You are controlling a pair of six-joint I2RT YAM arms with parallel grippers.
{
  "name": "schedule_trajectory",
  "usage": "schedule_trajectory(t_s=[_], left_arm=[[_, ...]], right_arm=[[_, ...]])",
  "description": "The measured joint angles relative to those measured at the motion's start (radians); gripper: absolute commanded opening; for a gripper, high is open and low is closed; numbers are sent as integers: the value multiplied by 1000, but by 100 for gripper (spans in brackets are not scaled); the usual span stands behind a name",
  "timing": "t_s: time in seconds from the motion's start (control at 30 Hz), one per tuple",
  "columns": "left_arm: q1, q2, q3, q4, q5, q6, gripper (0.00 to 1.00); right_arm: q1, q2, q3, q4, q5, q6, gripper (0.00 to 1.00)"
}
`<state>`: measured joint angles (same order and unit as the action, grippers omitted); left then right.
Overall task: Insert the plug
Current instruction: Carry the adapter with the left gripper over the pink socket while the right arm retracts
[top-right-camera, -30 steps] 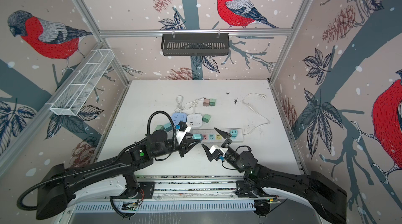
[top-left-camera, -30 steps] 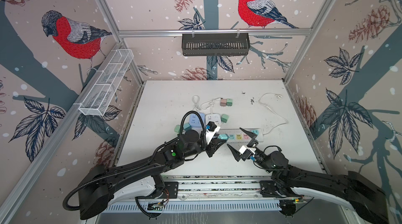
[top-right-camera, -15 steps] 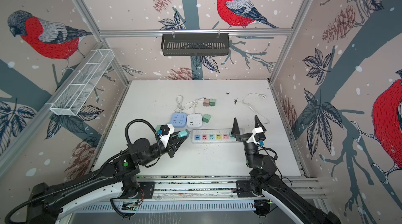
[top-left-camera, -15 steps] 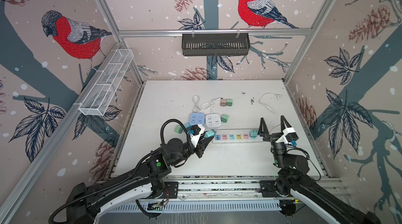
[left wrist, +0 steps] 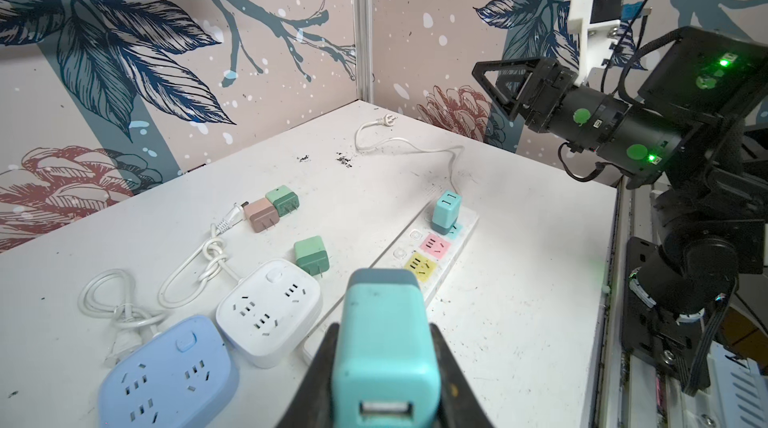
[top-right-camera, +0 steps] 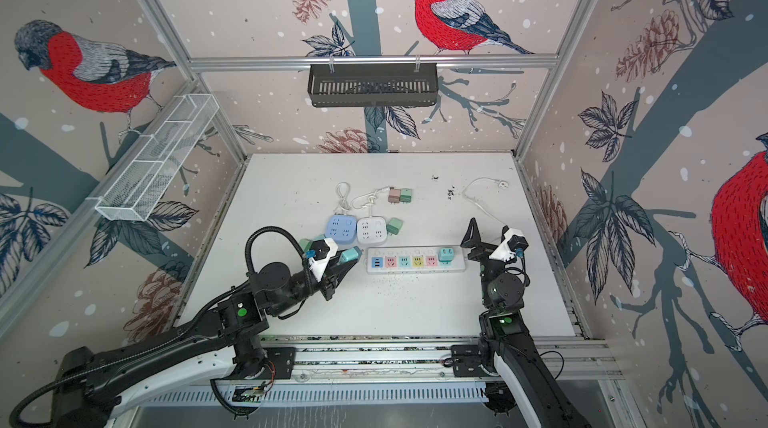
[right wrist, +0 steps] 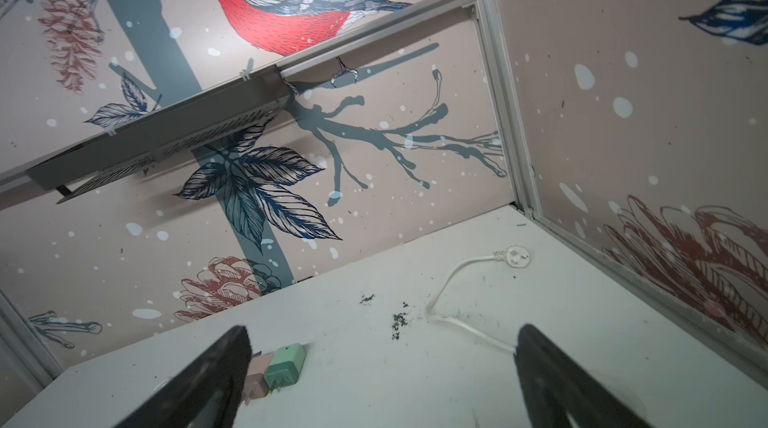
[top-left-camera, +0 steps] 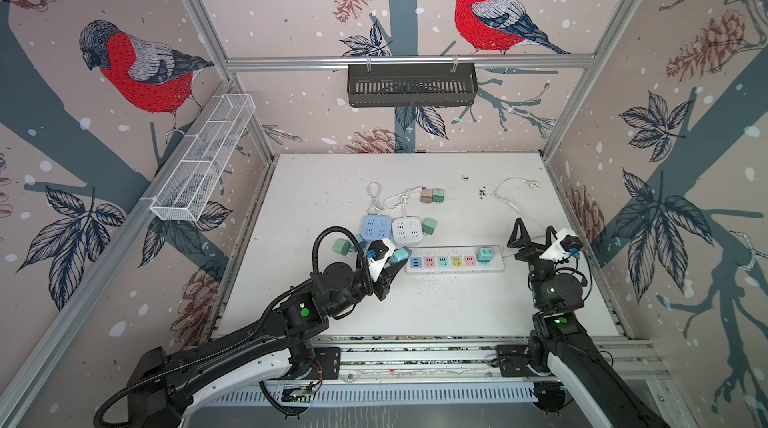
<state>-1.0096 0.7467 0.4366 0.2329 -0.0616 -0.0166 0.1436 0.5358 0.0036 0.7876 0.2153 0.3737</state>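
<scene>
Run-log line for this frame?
left end effector: shut on teal plug, near power strip | right end effector: open, empty, raised | state: not yet inserted

Teal plug in left gripper

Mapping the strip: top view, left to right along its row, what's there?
Left tool gripping teal plug, blue USB panel, pink socket, teal socket, yellow socket, second pink socket, inserted teal plug, right tool.

Teal plug gripped in left end effector, near left end of white power strip.
</scene>
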Motion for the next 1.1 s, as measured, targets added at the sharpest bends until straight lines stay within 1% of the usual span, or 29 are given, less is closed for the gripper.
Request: schedule_trajectory(t_s=[0.17, 0.37, 0.6, 0.83, 1.1], left_arm=[[0, 121, 87, -21, 55, 35, 0], [0, 295, 223, -80, 139, 70, 0], [0, 463, 411, -187, 191, 111, 0], [0, 587, 549, -320, 195, 153, 0], [0, 756, 733, -465, 188, 199, 0]], right_arm=[[-96, 114, 0, 2, 31, 134, 100], [-132, 269, 3, -4, 7, 233, 100], [-137, 385, 65, -9, -58, 254, 100], [-136, 462, 105, -26, -91, 254, 100], [-133, 517, 145, -32, -122, 249, 100]])
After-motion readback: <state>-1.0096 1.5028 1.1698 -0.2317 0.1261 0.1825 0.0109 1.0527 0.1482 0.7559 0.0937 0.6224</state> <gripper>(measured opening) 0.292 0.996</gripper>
